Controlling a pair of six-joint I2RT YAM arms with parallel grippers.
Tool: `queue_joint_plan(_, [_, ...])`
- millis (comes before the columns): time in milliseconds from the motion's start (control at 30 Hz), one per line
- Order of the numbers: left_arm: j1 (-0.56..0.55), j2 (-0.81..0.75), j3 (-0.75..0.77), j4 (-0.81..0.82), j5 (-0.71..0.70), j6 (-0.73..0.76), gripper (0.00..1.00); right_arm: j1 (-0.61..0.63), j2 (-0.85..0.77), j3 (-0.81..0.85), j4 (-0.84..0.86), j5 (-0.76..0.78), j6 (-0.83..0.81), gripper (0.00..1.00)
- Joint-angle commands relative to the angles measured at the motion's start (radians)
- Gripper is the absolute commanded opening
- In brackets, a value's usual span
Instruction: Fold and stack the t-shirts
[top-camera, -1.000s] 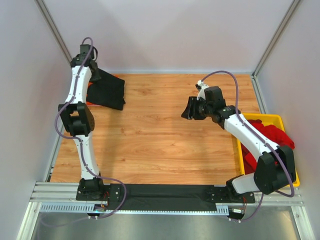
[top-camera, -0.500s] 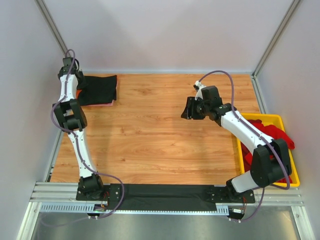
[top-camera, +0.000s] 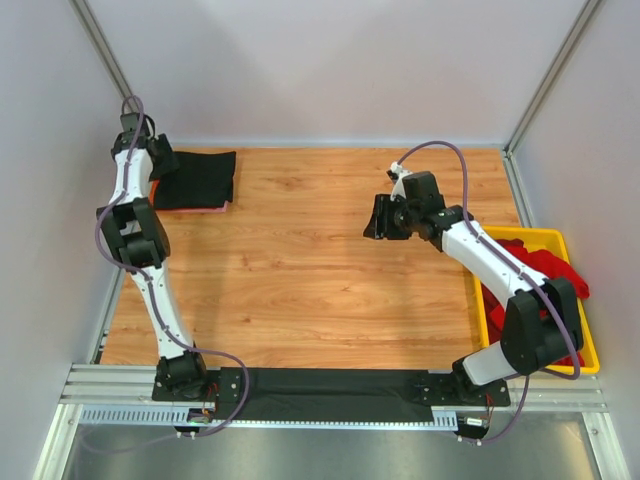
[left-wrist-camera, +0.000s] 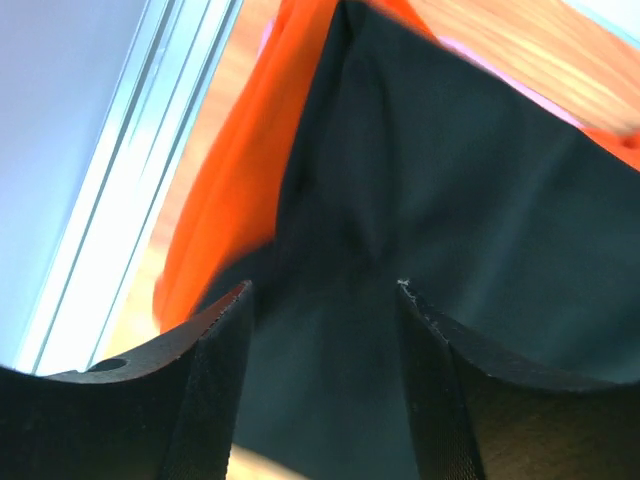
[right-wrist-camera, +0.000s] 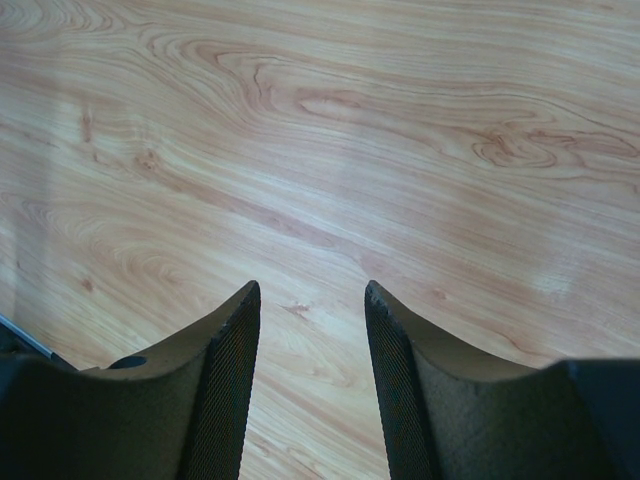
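From above, the left arm reaches to the far left corner of the table (top-camera: 320, 270), and the left gripper (top-camera: 160, 162) sits at the left edge of the black t-shirt (top-camera: 198, 180), which lies folded flat in that corner. From here I cannot tell how its jaws stand. The right gripper (top-camera: 378, 217) hangs over bare wood right of the middle, well apart from any cloth. The red t-shirts (top-camera: 548, 268) lie heaped in the yellow tray (top-camera: 530, 236) at the right edge of the table.

The left wrist camera settles it: the left gripper's fingers (left-wrist-camera: 215, 400) stand parted, with the black t-shirt spread just below and nothing pinched between them. The orange t-shirt (left-wrist-camera: 235, 170) lies under the black one - its edge shows along the left side, next to the metal rail.

The right wrist camera shows the right gripper's jaws apart too - only wood grain lies between and beyond them, and they hold nothing.
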Motion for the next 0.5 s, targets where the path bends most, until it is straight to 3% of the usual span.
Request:
queue_joint_plan(0, [0.001, -0.198, -0.053, 0.037, -0.015, -0.099, 0.66, 0.004, -0.027, 0.052, -0.02, 0.009, -0.019, 0.48])
queue_joint_plan(200, [-0.034, -0.244, -0.116, -0.066, 0.01, -0.116, 0.66, 0.004, -0.054, 0.029, -0.037, -0.02, -0.004, 0.48])
queue_joint_plan(333, [-0.046, -0.284, -0.252, 0.026, 0.123, -0.116, 0.65, 0.004, -0.077, 0.023, -0.054, -0.038, 0.005, 0.48])
queue_joint_plan(467, [-0.022, -0.23, -0.233, 0.032, 0.133, -0.119, 0.58, 0.004, -0.116, 0.011, -0.055, -0.038, 0.016, 0.49])
